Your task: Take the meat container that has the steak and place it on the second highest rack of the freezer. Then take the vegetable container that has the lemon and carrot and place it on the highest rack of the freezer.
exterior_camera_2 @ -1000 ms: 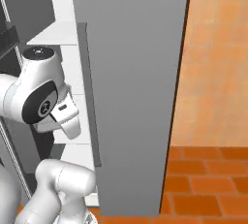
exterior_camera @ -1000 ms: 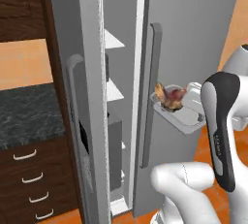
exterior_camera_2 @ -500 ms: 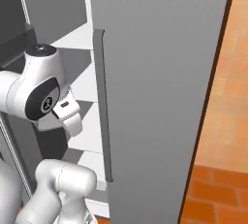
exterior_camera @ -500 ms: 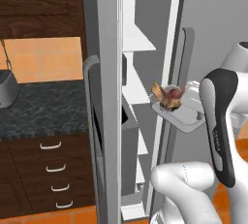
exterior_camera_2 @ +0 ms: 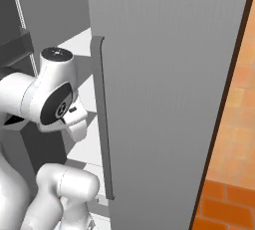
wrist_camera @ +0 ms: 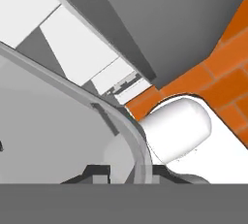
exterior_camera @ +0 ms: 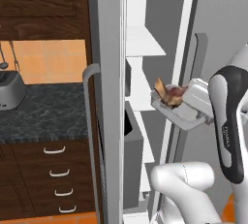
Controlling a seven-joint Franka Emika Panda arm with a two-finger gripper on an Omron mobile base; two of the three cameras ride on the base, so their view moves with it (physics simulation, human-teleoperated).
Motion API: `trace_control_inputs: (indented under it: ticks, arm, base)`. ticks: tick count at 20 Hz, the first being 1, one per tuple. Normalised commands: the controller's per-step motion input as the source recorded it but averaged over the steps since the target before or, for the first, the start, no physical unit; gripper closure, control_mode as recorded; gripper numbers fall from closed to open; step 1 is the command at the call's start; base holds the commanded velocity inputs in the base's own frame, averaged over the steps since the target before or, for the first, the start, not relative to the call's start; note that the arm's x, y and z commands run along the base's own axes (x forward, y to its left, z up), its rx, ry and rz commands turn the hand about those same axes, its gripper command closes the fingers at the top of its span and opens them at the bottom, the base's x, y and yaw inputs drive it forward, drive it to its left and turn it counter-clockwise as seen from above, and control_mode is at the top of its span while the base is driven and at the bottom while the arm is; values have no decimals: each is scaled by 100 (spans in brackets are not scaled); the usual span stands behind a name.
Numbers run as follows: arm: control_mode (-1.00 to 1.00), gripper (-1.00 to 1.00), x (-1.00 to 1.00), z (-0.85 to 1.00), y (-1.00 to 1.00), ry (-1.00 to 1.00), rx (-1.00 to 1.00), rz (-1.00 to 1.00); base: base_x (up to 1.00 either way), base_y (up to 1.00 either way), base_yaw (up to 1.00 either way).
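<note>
Holding a clear meat container (exterior_camera: pixel 181 107) by its rim, gripper (wrist_camera: pixel 130 172) fingers narrowed tight on the rim edge, seen at the bottom of the hand view. Steak (exterior_camera: pixel 170 95), reddish-brown with a tan edge, resting inside the container, raised in front of the open freezer (exterior_camera: pixel 110 34). Container positioned just right of the white interior shelves, about level with the second highest rack (exterior_camera: pixel 140 103), not yet set on it. Highest rack (exterior_camera: pixel 141 43) above, bare in what shows. Grey door (exterior_camera_2: pixel 164 74) standing shut on the right, long vertical bar handle (exterior_camera_2: pixel 102 119) facing the right base camera. Dark stone counter (exterior_camera: pixel 46 114) with wooden drawers (exterior_camera: pixel 53 179) to the left; grey toaster (exterior_camera: pixel 10 88) at its far left edge. Small writing on the arm's dark link, too small to read. Orange tile floor (exterior_camera_2: pixel 224 194) at right.
</note>
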Motion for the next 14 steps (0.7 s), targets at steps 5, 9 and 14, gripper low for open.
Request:
trace_control_inputs:
  ticks: [5, 9, 14]
  arm:
    - [-100, 100, 63, -18, 14, 0, 8, -30]
    - [-100, 100, 71, -54, 17, 0, 9, -8]
    - [-100, 100, 87, -44, 31, -1, 2, 0]
  base:
    - [0, 0, 0]
    - [0, 0, 0]
    - [0, 0, 0]
